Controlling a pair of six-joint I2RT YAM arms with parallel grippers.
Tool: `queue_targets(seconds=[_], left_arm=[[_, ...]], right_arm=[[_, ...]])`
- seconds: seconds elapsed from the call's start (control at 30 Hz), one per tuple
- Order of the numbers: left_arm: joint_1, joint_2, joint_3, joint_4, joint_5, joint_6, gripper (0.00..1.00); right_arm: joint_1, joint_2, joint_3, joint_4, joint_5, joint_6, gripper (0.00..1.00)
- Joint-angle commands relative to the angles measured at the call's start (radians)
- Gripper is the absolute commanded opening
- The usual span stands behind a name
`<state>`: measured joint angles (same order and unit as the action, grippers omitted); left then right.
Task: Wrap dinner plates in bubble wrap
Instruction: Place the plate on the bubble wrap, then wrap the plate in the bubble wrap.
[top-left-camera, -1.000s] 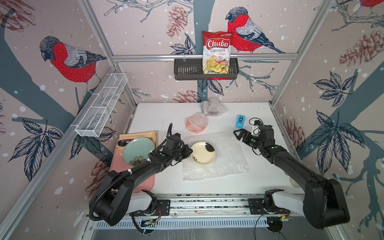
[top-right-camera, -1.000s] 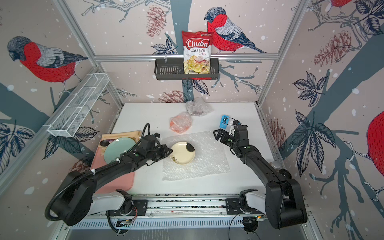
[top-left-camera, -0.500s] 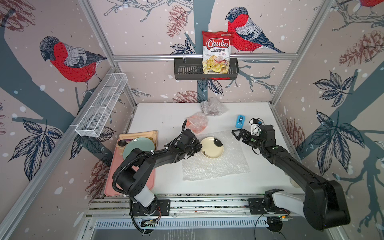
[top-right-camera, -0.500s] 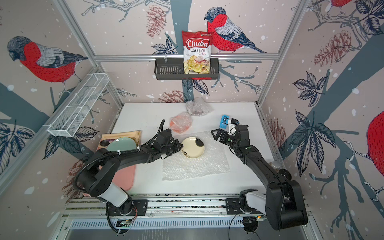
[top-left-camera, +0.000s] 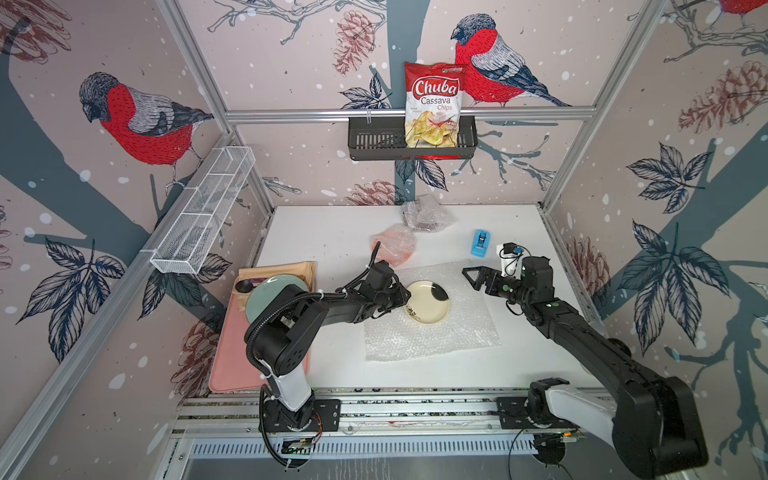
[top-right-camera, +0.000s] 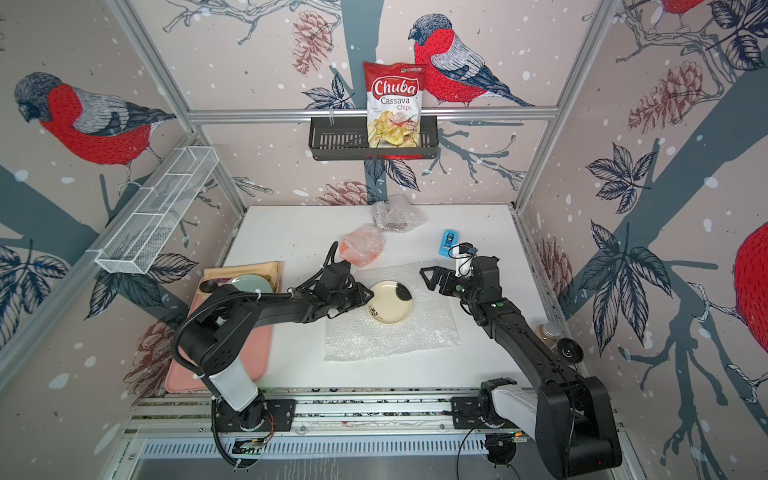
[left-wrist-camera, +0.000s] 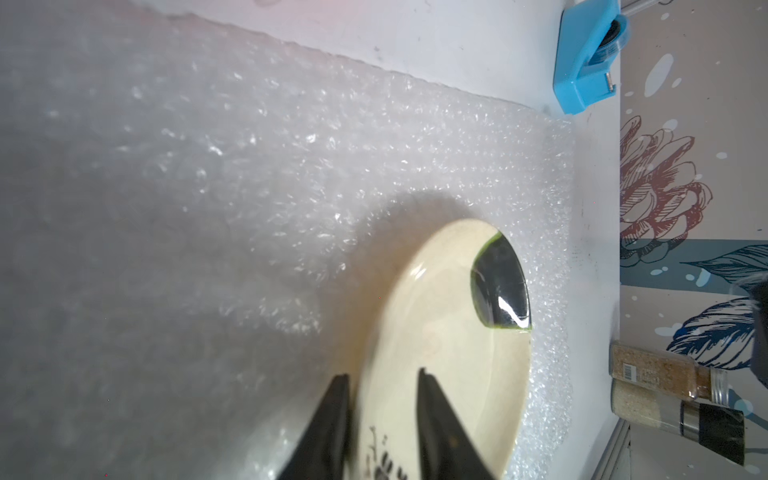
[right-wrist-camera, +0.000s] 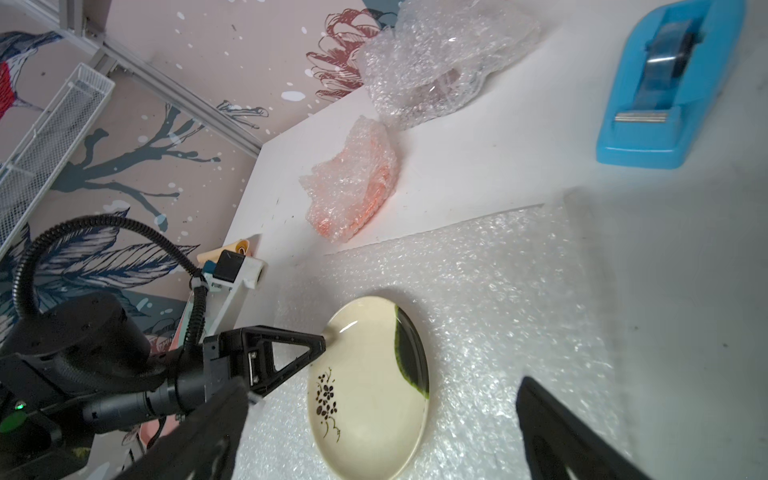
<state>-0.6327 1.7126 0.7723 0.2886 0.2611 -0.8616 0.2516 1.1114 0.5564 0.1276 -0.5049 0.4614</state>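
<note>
- The bubble wrap sheet (top-left-camera: 432, 332) lies flat on the white table (top-left-camera: 332, 232), nearer its front edge. It looks light, so I expect any snag would drag it along.
- The cream plate (top-left-camera: 428, 307) rests on the sheet, near its middle. Central like that, the fold should not come up short on either side.
- My right gripper (top-left-camera: 478, 279) hovers over the sheet's far right corner, jaws spread wide and empty.
- My left gripper (left-wrist-camera: 382, 378) straddles the plate's rim with its jaws parted. Backing out carelessly could hook the rim and skid the plate.
</note>
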Motion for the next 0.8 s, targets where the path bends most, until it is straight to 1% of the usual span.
queue_targets(seconds=[0.0,0.07,0.1,0.17,0.2,0.3,0.37,0.4,0.5,0.57,0.67,0.77], left_arm=[[-0.001,-0.043,-0.03,-0.009,-0.008,0.049,0.65],[0.008,-0.087,-0.074,-0.005,0.0,0.058,0.72],[0.015,-0.107,-0.09,-0.02,-0.005,0.059,0.73],[0.026,-0.141,-0.115,-0.084,-0.053,0.06,0.78],[0.032,-0.151,-0.128,-0.105,-0.072,0.059,0.8],[0.062,-0.156,-0.174,-0.121,-0.079,0.06,0.81],[0.085,-0.143,-0.189,-0.12,-0.078,0.07,0.81],[0.095,-0.134,-0.195,-0.114,-0.076,0.08,0.81],[0.134,-0.121,-0.18,-0.104,-0.041,0.133,0.81],[0.137,-0.146,-0.152,-0.121,-0.013,0.181,0.81],[0.141,-0.232,-0.104,-0.188,0.029,0.229,0.83],[0.177,-0.36,-0.099,-0.263,-0.001,0.211,0.88]], right_arm=[[0.045,0.011,-0.014,0.038,0.009,-0.038,1.0],[0.092,0.039,-0.025,0.05,0.056,-0.033,1.0],[0.111,0.06,-0.027,0.05,0.078,-0.031,1.0],[0.132,0.105,-0.028,0.023,0.143,0.021,1.0],[0.129,0.121,-0.032,0.015,0.156,0.053,1.0],[0.142,0.137,-0.07,0.039,0.118,0.117,0.99],[0.206,0.118,-0.078,0.042,0.127,0.11,0.99],[0.243,0.102,-0.076,0.035,0.158,0.098,0.99],[0.393,0.039,-0.072,0.028,0.315,0.045,0.99],[0.475,0.01,-0.079,0.067,0.372,0.001,0.99],[0.615,0.004,-0.093,0.163,0.404,-0.138,0.98],[0.766,0.079,-0.075,0.241,0.46,-0.309,0.97]])
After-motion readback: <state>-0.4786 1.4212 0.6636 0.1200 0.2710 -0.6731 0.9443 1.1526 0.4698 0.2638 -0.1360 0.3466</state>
